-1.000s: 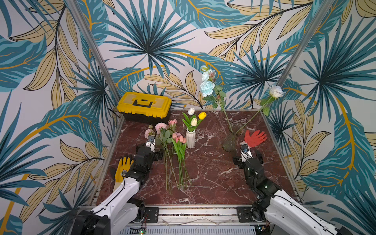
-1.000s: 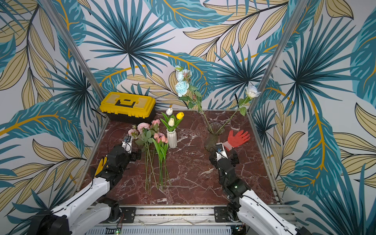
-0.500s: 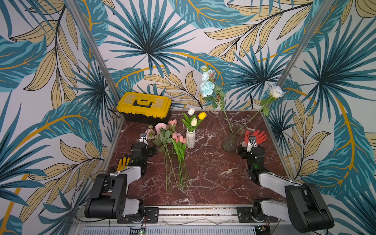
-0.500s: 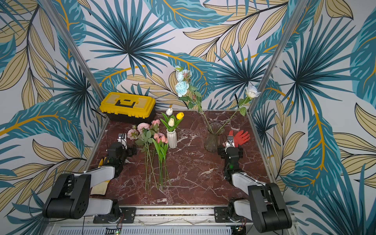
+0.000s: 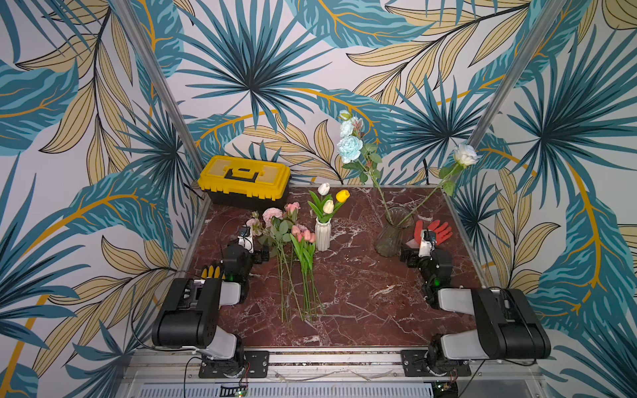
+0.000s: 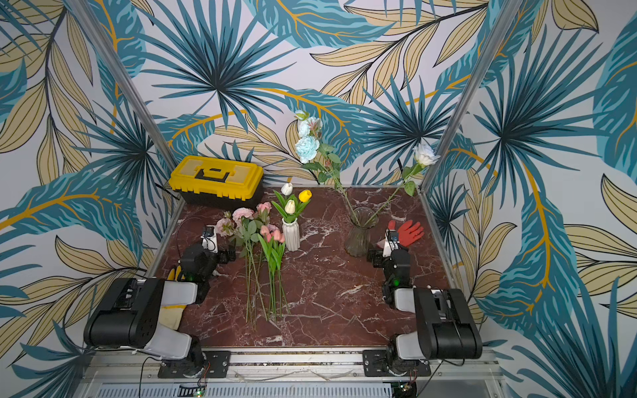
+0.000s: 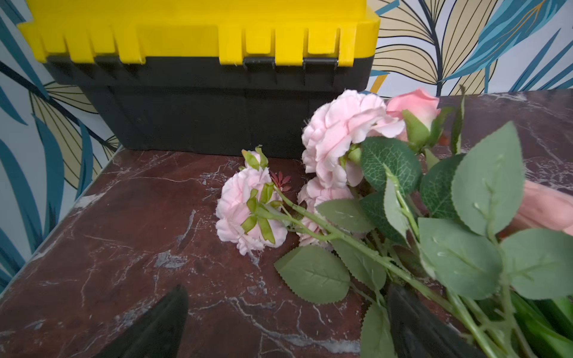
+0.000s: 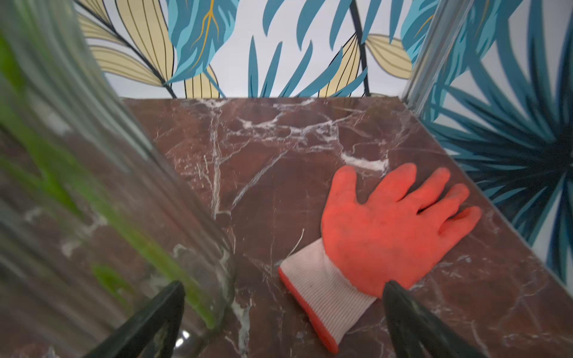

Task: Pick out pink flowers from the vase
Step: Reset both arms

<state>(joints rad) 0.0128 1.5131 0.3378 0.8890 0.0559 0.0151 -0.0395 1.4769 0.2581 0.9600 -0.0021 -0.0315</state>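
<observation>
The pink flowers [image 5: 272, 215] [image 6: 243, 214] lie flat on the marble table, blooms toward the back, with pink tulips [image 5: 303, 236] beside them. In the left wrist view the pink blooms [image 7: 338, 133] lie just ahead. My left gripper [image 5: 255, 253] [image 6: 220, 253] [image 7: 288, 289] is open and empty, low beside their leaves. The glass vase [image 5: 391, 237] [image 6: 358, 237] [image 8: 77, 186] holds only pale blue and white roses. Between this vase and a red glove, my right gripper [image 5: 418, 253] [image 6: 384, 255] [image 8: 284, 283] is open and empty.
A yellow toolbox [image 5: 246, 179] [image 7: 198, 37] stands at the back left. A small white vase [image 5: 323, 234] holds white and yellow tulips. The red glove [image 5: 436, 231] [image 8: 393, 229] lies at the right edge. A yellow glove [image 5: 210, 272] lies under the left arm.
Both arms have moved, their elbows coming forward toward the table. The right gripper has shifted slightly right. Both grippers stay open and the flowers have not moved.
</observation>
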